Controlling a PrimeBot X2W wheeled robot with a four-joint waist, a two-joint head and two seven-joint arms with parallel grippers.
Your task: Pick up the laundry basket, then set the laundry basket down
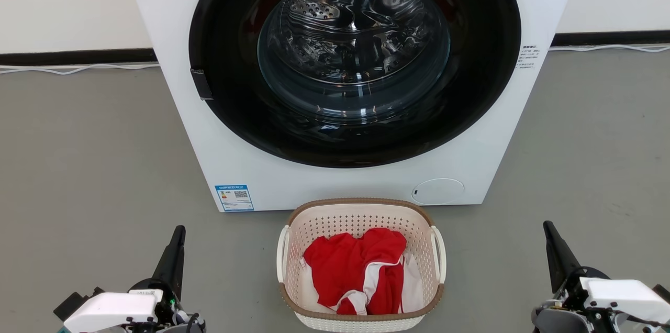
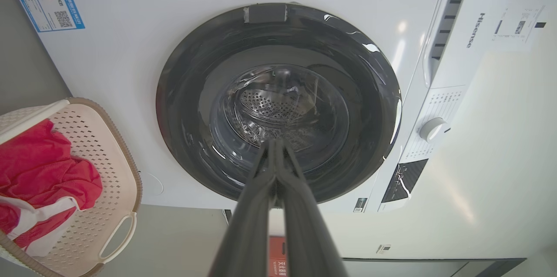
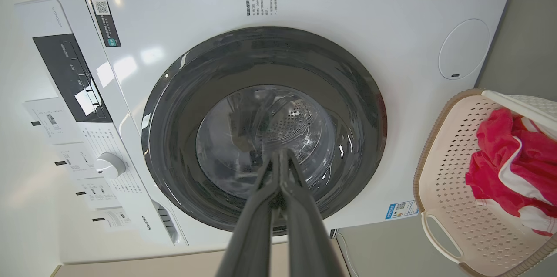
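The laundry basket (image 1: 316, 223) stands on the grey floor just in front of the washer, cream-white and perforated with a brown rim and white loop handles on both sides. A red and white garment (image 1: 361, 270) lies in it. My left gripper (image 1: 178, 236) rests low at the left, well clear of the basket, fingers pressed together and holding nothing. My right gripper (image 1: 549, 231) sits equally far off to the right, also shut and empty. The basket (image 2: 109, 150) appears at the left edge of the left wrist view, and the basket (image 3: 439, 172) at the right edge of the right wrist view.
A white front-loading washer (image 1: 293, 181) with a dark round glass door (image 1: 356, 50), closed, fills the space behind the basket. Grey floor (image 1: 94, 165) spreads out on both sides. A white cable (image 1: 73, 68) runs along the dark skirting by the wall.
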